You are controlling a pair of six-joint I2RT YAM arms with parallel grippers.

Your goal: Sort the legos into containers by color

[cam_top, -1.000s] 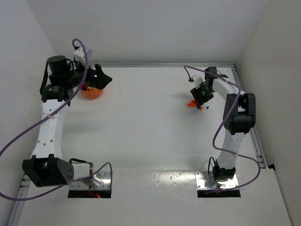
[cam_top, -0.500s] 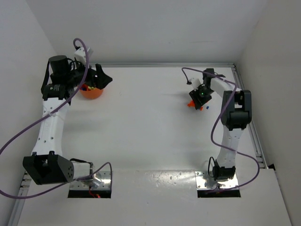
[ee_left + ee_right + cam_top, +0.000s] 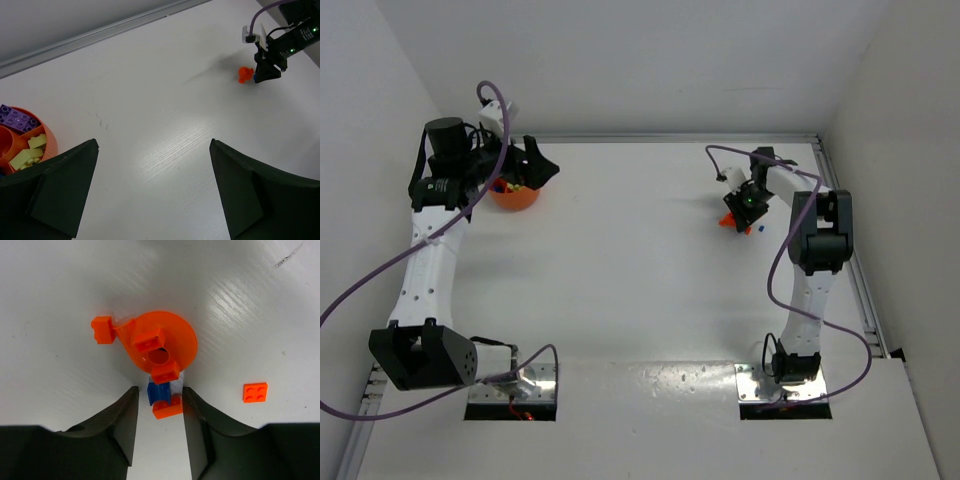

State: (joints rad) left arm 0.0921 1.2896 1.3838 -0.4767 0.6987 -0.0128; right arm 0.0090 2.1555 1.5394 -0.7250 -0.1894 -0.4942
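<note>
White worktop [image 3: 620, 270], left gripper [image 3: 153, 150] spread wide by the orange bowl [image 3: 51, 143] at ten o'clock, purple and yellow-green legos [image 3: 17, 119] inside, right gripper [image 3: 159, 389] at two o'clock half spread, straddling a blue brick [image 3: 156, 391] and orange brick [image 3: 167, 410], seemingly not pinching, orange disc [image 3: 185, 342] just beyond.

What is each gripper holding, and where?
Nothing. Jaws of the right gripper straddle a blue brick and an orange brick, not clamped; the left gripper is open, empty.
</note>
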